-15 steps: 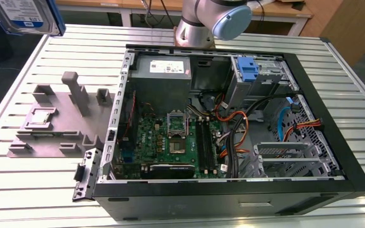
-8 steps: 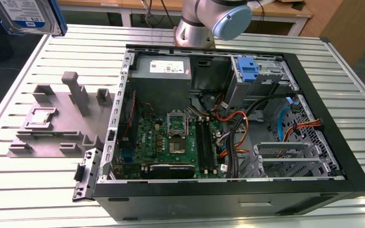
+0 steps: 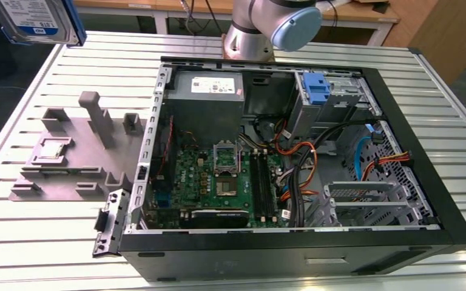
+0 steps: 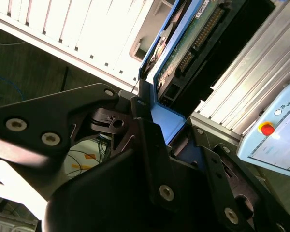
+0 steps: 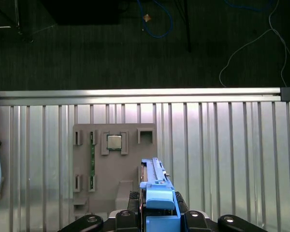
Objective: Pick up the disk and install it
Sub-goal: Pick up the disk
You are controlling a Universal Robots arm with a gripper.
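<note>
The disk hangs high above the table at the exterior view's upper left, its white-and-blue label facing the camera inside a blue carrier. In the second wrist view my gripper is shut on the blue carrier, and the disk's green circuit-board side rises beyond the black fingers. The first wrist view looks along the disk edge-on, with my gripper clamped on its blue end over the slatted table. The open computer case lies at the exterior view's right.
A blue bracket sits in the case's drive bay, near cables and the motherboard. A grey fixture plate lies at the exterior view's left and carries a chip and a memory stick. A pendant with a red button rests nearby.
</note>
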